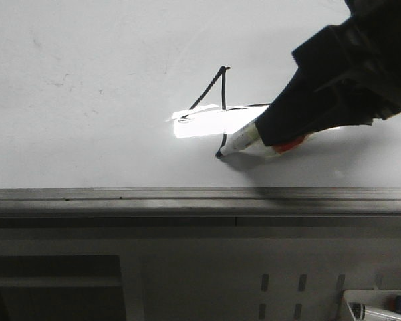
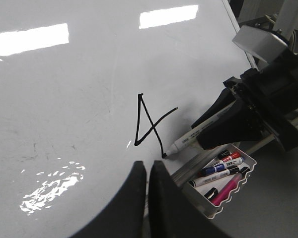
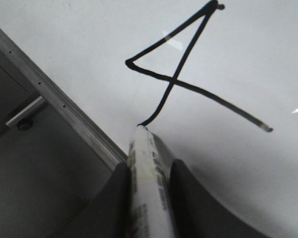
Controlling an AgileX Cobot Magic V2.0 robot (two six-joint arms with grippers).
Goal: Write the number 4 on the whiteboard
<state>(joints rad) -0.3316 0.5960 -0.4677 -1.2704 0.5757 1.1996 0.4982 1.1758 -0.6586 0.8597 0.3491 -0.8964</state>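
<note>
The thin black marker-drawn number 4 [image 2: 148,124] is sitting near the middle of the large glossy white whiteboard [image 1: 87,80], not far from the board's grey metal edge rail [image 1: 154,195]. Here the top of the 4 is closing to a point, with a slanted line, a long bar going across and a stem coming down. A bright patch of light [image 1: 210,122] is shining on the board right over the bar. The tip of the white marker pen with printed writing on its body [image 3: 148,193] is touching the board at the bottom end of the stem. The black right gripper [image 3: 149,198] is squeezing this pen tightly, with one finger pressing on each side of it. The black left gripper [image 2: 148,198] is hanging well away from the 4, and its two fingers are pressing together with nothing between them. Just past the edge of the board a small white wavy-edged plastic tray [image 2: 241,179] is sitting, and red, blue, black and pink marker pens [image 2: 221,171] are lying in it side by side. Faint grey smudges [image 1: 57,81] are showing on the board, well apart from the 4.
</note>
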